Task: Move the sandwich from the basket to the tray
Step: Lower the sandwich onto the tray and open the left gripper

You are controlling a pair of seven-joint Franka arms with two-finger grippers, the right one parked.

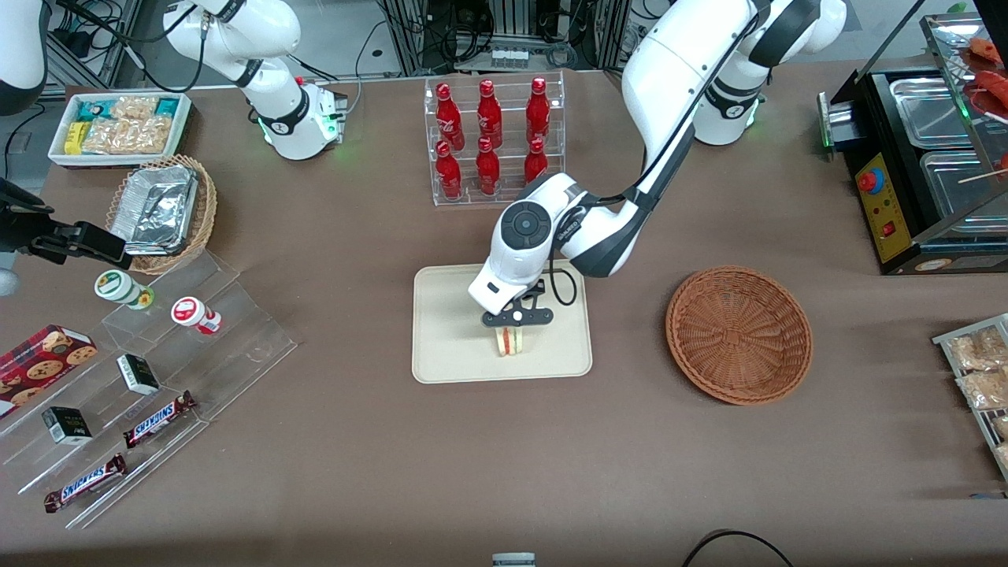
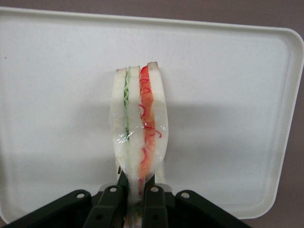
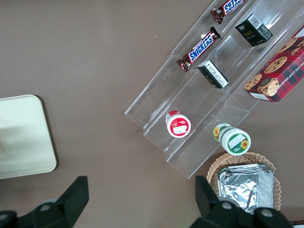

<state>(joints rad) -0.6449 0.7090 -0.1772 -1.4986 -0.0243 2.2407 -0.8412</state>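
Black fingers of the left arm's gripper are pinching the narrow end of the sandwich, closed tight on its clear wrap, as the wrist view is showing with the fingers pressing in from both sides. Pale bread slices are standing on edge, with a green layer and a red-orange layer running between them. The sandwich is sitting over the cream-beige tray, at or just above its surface; whether it is touching cannot be told. The tray is otherwise holding nothing. Toward the working arm's end of the table, the reddish-brown wicker basket is lying apart from the tray and is holding nothing. Farther from the front camera than the tray, a clear acrylic rack is carrying 6 red bottles in 2 rows of 3. Toward the parked arm's end, a lighter wicker basket is holding stacked foil containers, and farther from the camera a white bin is holding snack packets. Nearer the camera than that basket, clear stepped shelves are carrying 2 small round tubs, 2 dark little boxes and 2 Snickers bars, with a red cookie box beside them. At the working arm's end, a black warmer is holding 2 steel pans, and a tray of bagged snacks is lying nearer the camera.
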